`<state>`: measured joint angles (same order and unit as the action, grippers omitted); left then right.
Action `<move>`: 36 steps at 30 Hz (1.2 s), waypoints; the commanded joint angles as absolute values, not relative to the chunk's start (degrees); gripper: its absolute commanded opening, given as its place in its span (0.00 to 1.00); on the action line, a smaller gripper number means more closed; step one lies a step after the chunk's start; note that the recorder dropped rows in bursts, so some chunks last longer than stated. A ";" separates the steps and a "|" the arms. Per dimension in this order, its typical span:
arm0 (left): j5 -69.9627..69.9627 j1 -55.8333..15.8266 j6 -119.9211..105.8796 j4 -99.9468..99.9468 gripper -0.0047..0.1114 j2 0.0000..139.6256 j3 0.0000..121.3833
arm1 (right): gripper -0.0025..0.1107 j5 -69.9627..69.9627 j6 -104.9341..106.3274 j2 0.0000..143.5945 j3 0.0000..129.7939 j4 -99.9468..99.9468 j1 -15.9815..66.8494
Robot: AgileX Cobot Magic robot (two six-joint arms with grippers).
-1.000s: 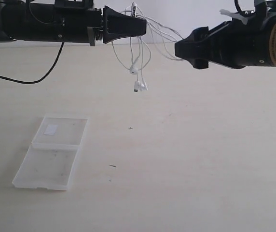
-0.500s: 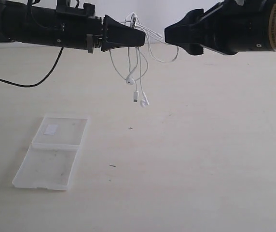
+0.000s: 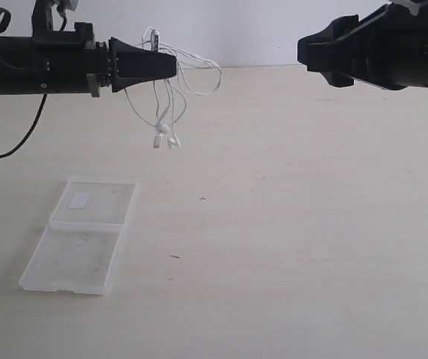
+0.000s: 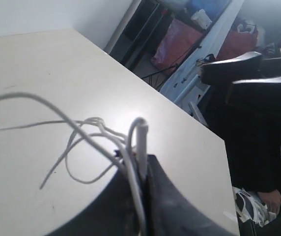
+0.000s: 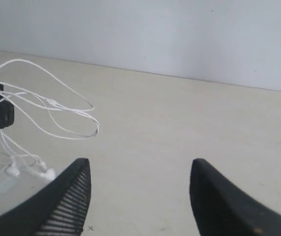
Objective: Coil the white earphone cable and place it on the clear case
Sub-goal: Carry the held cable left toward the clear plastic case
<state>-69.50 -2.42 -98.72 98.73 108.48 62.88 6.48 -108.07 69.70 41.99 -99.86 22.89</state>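
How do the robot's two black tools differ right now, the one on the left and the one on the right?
The left tool is shut, pinching the white earphone cable, whose loops and earbuds dangle below it; the right tool is open and holds nothing. The left tool hangs nearer the clear case; the right tool is off to the other side. Both are black and raised above the table.

left claw [image 3: 170, 66]: pinched closed, raised, level | right claw [image 3: 304, 51]: jaws spread, raised
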 commanded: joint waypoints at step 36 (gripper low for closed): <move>-16.17 -2.35 -94.89 99.95 0.04 62.50 32.70 | 0.52 8.71 -111.10 68.82 39.15 -99.95 22.64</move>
